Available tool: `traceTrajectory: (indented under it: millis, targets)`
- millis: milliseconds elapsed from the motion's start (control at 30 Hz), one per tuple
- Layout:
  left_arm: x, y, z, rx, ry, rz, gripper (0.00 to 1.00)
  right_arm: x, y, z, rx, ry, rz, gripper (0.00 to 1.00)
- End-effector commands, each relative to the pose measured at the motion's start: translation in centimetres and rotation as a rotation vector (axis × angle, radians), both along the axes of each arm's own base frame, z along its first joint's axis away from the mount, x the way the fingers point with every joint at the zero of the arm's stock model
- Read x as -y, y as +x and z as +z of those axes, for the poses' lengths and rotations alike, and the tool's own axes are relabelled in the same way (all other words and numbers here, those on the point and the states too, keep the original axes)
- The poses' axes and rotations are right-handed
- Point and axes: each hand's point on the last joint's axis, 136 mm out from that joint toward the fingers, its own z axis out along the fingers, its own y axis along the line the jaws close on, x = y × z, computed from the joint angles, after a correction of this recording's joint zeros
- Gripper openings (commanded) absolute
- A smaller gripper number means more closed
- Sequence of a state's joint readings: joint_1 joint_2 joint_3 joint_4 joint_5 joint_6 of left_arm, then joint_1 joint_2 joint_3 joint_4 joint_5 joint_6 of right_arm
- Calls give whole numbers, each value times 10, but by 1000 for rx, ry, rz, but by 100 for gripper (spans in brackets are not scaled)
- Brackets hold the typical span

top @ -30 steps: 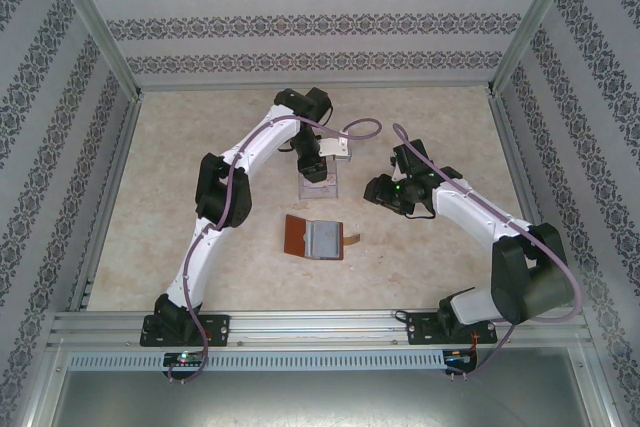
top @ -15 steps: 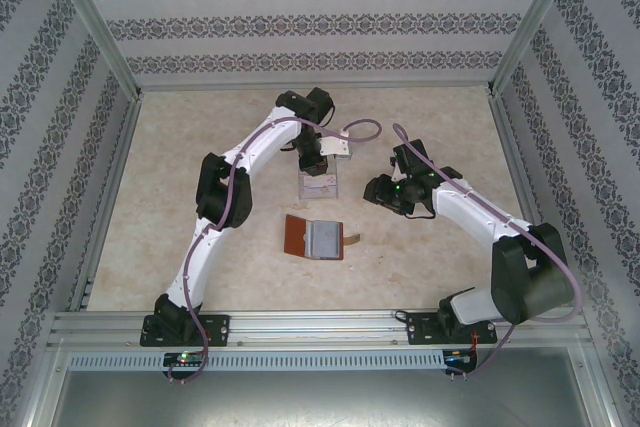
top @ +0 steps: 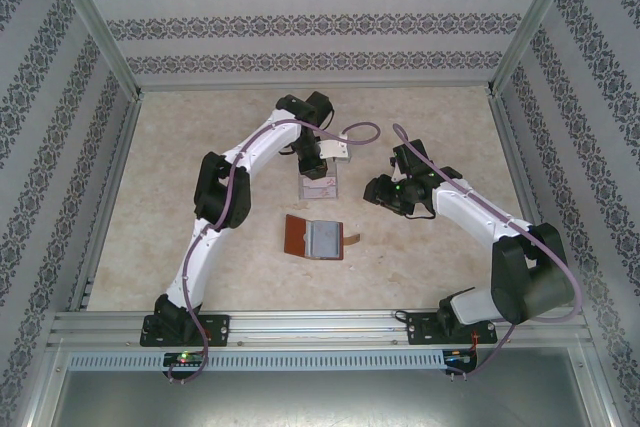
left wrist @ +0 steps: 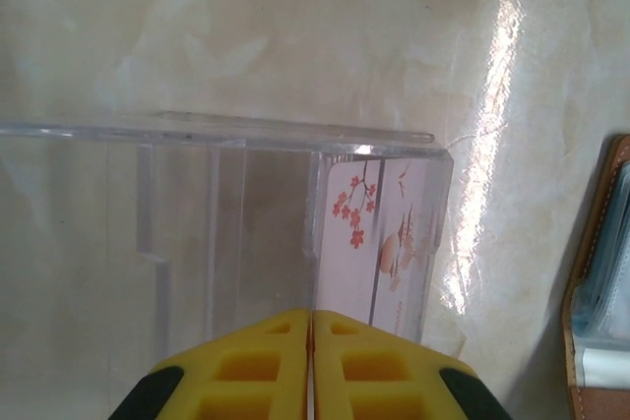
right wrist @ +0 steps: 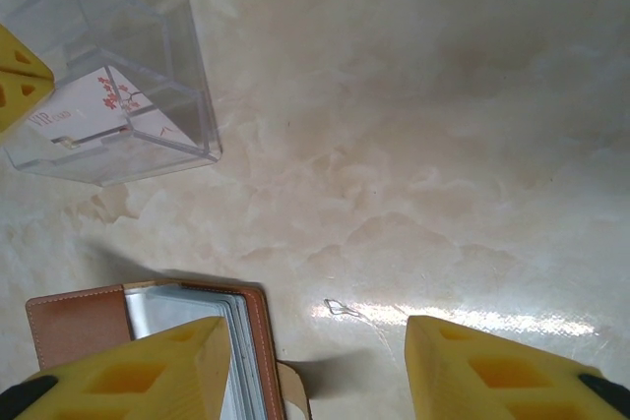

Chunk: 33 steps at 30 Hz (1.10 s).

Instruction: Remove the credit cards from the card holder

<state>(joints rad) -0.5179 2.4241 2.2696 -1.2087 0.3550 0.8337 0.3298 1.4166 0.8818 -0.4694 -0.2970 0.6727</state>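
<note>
On the table [top: 170, 167], your left arm [top: 228, 187] reaches up and away from its base, elbow bent out to the left, with the wrist turned down over the far end of the tray [top: 331, 190]. Your right arm [top: 480, 217] folds in from the right and sits low, its wrist just right of the tray and beyond the wallet [top: 315, 237].

The left gripper [left wrist: 311, 361] has its yellow fingers pressed together, with only a thin seam between them and nothing visibly caught there. It hangs over the clear tray. The right gripper [right wrist: 315, 371] has its fingers well apart and grips nothing; bare table lies between them.

The wallet lies open and flat in the middle of the table, nearer the bases than the tray and apart from it. Its grey-blue pockets face up and the strap tab sticks out to the right.

One card [left wrist: 379, 243], pale with red blossoms, sits inside the tray at one end.

Compared with a second ago, your left wrist sits slightly farther back over the tray. The right arm, wallet and tray keep their places.
</note>
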Motion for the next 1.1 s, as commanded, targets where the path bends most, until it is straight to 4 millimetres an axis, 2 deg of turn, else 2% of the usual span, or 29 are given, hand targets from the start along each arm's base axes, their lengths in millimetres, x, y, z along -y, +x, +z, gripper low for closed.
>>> traceTrajectory:
  millis: [0, 133, 267, 433, 567, 700, 900, 1067]
  targets:
    - [10, 10, 45, 114, -62, 45, 12, -5, 2, 10, 20, 3, 27, 51]
    - [12, 16, 71, 175, -111, 123, 15, -10, 2, 11, 24, 5, 37, 52]
    - [14, 20, 95, 191, -188, 280, 15, -19, 1, 13, 24, 12, 59, 51]
    - [11, 21, 107, 149, -257, 541, 15, -36, -2, 12, 18, 28, 98, 51]
    - [7, 16, 105, 59, -297, 726, 18, -53, -10, 7, -5, 46, 145, 51]
    - [-1, 8, 91, -32, -309, 872, 19, -71, -19, 0, -33, 76, 204, 51]
    - [-6, -11, 74, -155, -383, 1005, 21, -94, -39, -15, -107, 106, 294, 48]
    - [-5, -27, 64, -251, -440, 1082, 19, -101, -55, -29, -158, 69, 335, 44]
